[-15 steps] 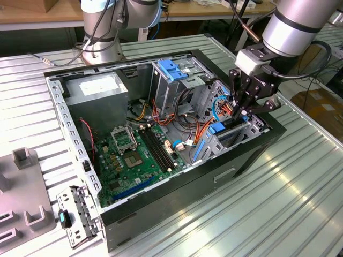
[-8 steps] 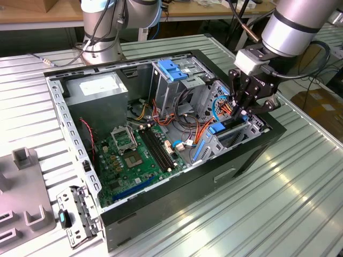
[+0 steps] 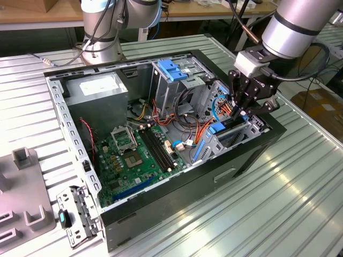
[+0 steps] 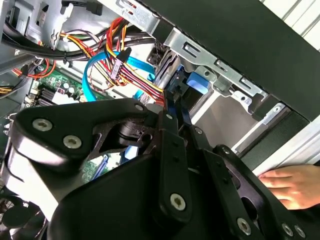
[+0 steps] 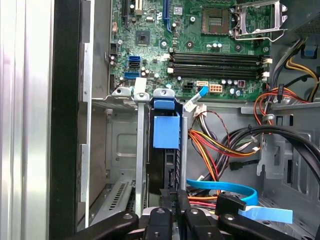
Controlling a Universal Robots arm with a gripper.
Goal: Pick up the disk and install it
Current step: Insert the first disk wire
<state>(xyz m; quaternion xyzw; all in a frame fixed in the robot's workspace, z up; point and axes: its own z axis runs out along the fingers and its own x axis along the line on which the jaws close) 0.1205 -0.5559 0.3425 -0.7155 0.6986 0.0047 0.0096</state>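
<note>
Claw (image 3: 239, 110), black and two-fingered, hangs closed over the grey metal drive cage (image 3: 230, 140) at the open black computer case's (image 3: 252, 160) front corner, pinching the flat silver-grey disk (image 5: 169, 165) with blue plastic rails, which stands on edge partway inside the slot. Risks as judged: a tilted disk could jam on the rails, and the orange, red and blue cables (image 4: 120, 65) just beside could snag. A hand (image 4: 292, 185) rests on the ribbed metal bench (image 3: 278, 209) close by.

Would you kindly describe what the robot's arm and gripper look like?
The arm is a thick silver-grey tube with a pale grey block at its wrist. A black cable loops beside it. The gripper is matt black: flat linked bars joined by round silver bolts, ending in slim jaws.
</note>
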